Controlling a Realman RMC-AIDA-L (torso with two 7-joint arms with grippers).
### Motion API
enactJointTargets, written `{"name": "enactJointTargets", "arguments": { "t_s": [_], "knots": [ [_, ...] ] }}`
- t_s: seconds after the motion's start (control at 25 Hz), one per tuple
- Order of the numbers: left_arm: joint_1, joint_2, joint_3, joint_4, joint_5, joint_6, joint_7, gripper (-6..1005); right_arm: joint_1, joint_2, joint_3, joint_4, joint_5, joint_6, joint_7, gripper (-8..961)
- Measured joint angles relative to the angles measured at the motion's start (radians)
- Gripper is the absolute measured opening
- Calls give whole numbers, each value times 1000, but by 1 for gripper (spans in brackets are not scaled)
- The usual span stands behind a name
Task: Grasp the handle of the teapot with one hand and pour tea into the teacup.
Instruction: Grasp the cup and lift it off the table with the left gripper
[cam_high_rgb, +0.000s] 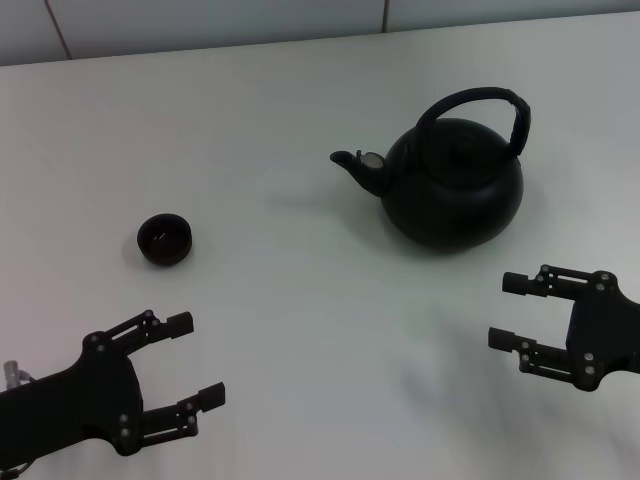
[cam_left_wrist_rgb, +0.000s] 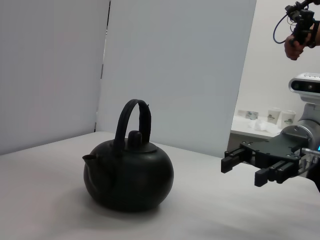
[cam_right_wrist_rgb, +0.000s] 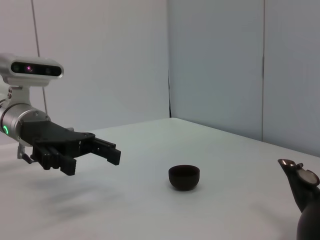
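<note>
Left gripper (cam_high_rgb: 188, 361) near table's (cam_high_rgb: 300, 330) front-left corner, fingers spread wide, holding nothing. Teacup (cam_high_rgb: 165, 240) just beyond it, left of centre, upright, untouched. Teapot (cam_high_rgb: 450, 185) right of centre toward the far edge, spout facing the cup, handle (cam_high_rgb: 478, 100) arched upright over the lid. Right gripper (cam_high_rgb: 513, 312) at front-right edge, near the pot, jaws wide apart, empty.

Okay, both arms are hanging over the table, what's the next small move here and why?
Probably bring the left gripper forward and left toward the teacup. Its fingers are open, it holds nothing, and it sits just in front of the cup, far closer than the right gripper. The handle stands upright and free, and the teacup waits to the left, on the spout's side.
</note>
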Motion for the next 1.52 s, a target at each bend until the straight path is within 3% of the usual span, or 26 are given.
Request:
{"name": "enactJointTargets", "arguments": {
  "t_s": [0.4, 0.48, 0.64, 0.72, 0.84, 1.12, 1.32, 1.52],
  "knots": [
    [4, -10, -21, 0, -3, -4, 0, 859, 0, 0, 0, 0, 0, 0, 0, 626],
    [7, -22, -86, 0, -4, -12, 9, 859, 0, 0, 1, 0, 0, -1, 0, 626],
    [-2, -45, -324, -32, -16, -53, 83, 859, 0, 0, 1, 0, 0, -4, 0, 627],
    [-16, -44, -424, -81, -26, -81, 129, 859, 0, 0, 1, 0, 1, -6, 0, 627],
    [-25, -41, -480, -116, -29, -98, 162, 859, -1, 0, 3, -2, 3, -8, 0, 627],
    [-33, -40, -467, -110, -25, -118, 171, 859, 0, -2, 3, -2, 3, -9, 1, 626],
    [-35, -39, -323, -84, -23, -267, 197, 859, 6, -2, 3, -3, 3, -9, 1, 627],
    [-35, -40, -280, -79, -24, -336, 205, 859, 11, -2, 3, -3, 3, -9, 2, 627]
  ]
}}
